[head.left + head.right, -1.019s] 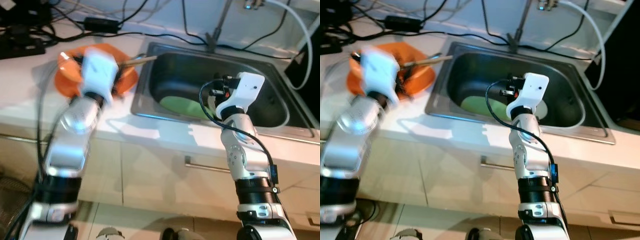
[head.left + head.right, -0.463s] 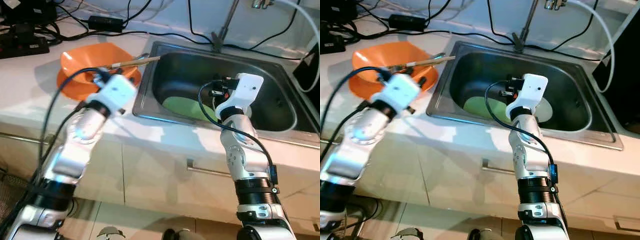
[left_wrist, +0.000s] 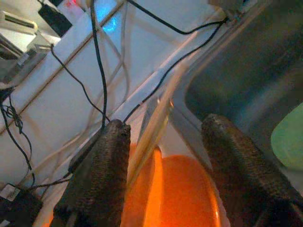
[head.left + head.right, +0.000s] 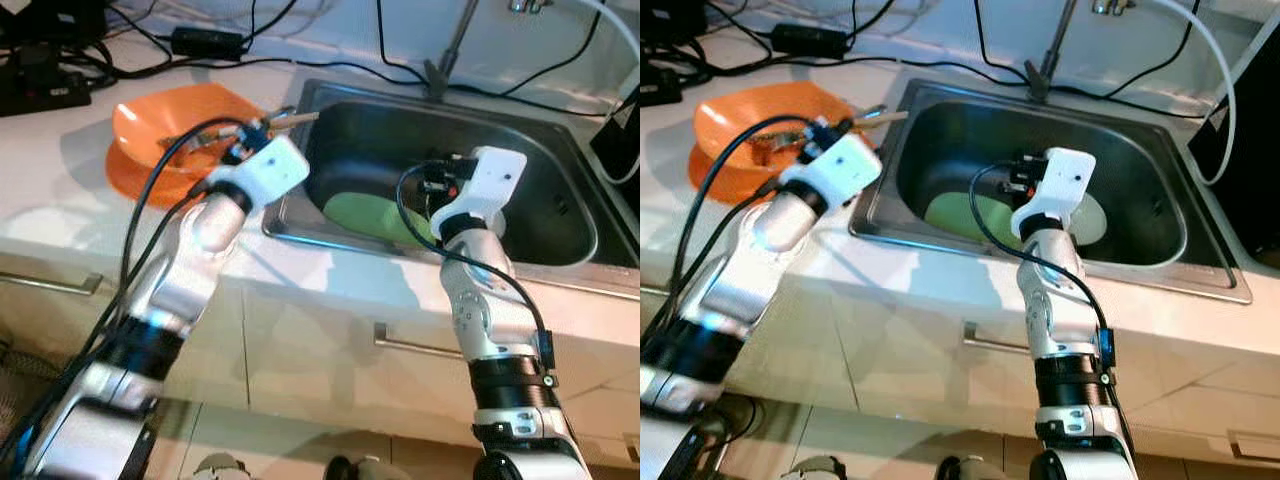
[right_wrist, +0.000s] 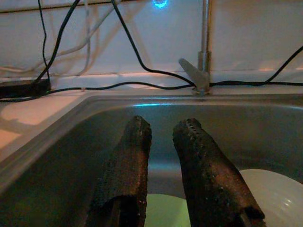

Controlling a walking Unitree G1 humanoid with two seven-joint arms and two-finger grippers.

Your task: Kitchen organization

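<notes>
bench [image 4: 60,215] of pale stone carries everything, with a steel sink [image 4: 330,105] let into it and a faucet stem [image 5: 204,45] rising at the back wall, where black cables [image 4: 330,65] trail across; inside the sink lie a green plate [image 4: 365,215] and a white plate [image 5: 272,194] beside it, probably waiting to be cleared as part of the tidying; on the bench just beside the sink's rim sits an orange bowl [image 4: 150,125], nested on what looks like an orange plate, with a long utensil [image 3: 154,127] propped in it so that its handle leans out across the sink's edge; the left gripper [image 3: 165,161] hovers over the near side of that bowl with its jaws spread wide, the utensil's handle passing between the two fingers [image 3: 102,175] without being touched, which reads as lining up to take the utensil or the bowl's rim; the right gripper [image 5: 161,170] hangs over the sink above the green plate, its jaws nearly pressed together with a narrow gap and nothing pinched, seemingly parked clear while the left arm works.
</notes>
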